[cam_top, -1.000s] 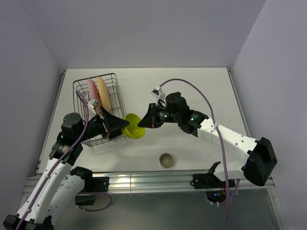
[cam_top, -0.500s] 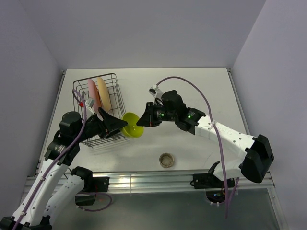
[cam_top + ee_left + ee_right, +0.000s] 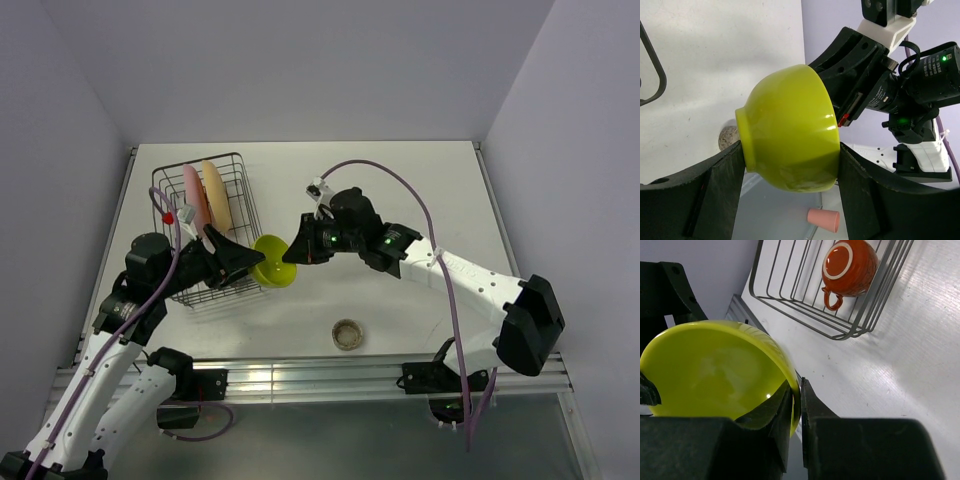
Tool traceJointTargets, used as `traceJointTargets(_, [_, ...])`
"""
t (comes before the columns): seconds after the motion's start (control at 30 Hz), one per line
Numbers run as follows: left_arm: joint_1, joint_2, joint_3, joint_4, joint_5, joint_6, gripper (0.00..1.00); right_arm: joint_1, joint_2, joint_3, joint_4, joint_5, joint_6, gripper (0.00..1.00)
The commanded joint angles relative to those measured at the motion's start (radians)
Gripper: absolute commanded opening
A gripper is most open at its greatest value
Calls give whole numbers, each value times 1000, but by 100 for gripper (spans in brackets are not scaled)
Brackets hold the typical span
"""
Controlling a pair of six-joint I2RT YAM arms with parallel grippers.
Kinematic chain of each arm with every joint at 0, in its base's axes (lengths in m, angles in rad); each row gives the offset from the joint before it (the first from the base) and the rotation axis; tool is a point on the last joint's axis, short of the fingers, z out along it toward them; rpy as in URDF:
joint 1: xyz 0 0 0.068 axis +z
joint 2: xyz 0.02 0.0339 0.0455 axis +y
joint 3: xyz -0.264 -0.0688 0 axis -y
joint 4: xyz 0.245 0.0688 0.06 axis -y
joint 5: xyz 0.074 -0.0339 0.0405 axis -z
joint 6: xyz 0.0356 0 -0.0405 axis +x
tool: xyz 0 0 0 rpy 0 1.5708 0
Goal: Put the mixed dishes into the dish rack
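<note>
The lime-green bowl (image 3: 272, 262) hangs on its side just right of the black wire dish rack (image 3: 200, 158). My right gripper (image 3: 295, 252) is shut on its rim (image 3: 796, 385). My left gripper (image 3: 258, 265) spans the bowl (image 3: 790, 130), one finger on its foot and one on its rim. The pink plate (image 3: 192, 195) and the yellow-orange plate (image 3: 214, 195) stand upright in the rack. The red-orange mug (image 3: 847, 267) lies inside the rack (image 3: 805, 315). The grey-beige cup (image 3: 347, 333) stands near the front edge.
White walls close the table on the left, back and right. A metal rail (image 3: 300, 375) runs along the front edge. A small pink cone-shaped object (image 3: 822, 218) lies below the table level in the left wrist view.
My right gripper has carried the bowl a little to the left, deeper between my left gripper's fingers. The plates, mug and cup have not moved.
</note>
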Motion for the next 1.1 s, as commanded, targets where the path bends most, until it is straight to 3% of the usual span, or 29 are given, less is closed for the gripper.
traceJointTargets(0.0, [-15,0,38,0,2,66,0,15,5,70,59,18,31,16])
traceJointTargets(0.2, [-15,-5,43,-6,8,70,0,15,11,69,72,26,25,39])
traceJointTargets(0.3, [-13,-11,25,9,14,64,0,11,8,58,84,23,31,56])
traceJointTargets(0.33, [-13,-14,26,7,11,64,0,10,5,53,85,23,31,67])
traceJointTargets(0.47, [-13,-17,35,-14,1,75,0,4,-4,41,81,37,34,84])
traceJointTargets(0.7, [-13,21,173,-199,-149,197,0,-30,-44,1,26,121,22,90])
traceJointTargets(1.07, [-13,110,347,-502,-603,374,0,-127,-128,-74,-73,208,-6,91])
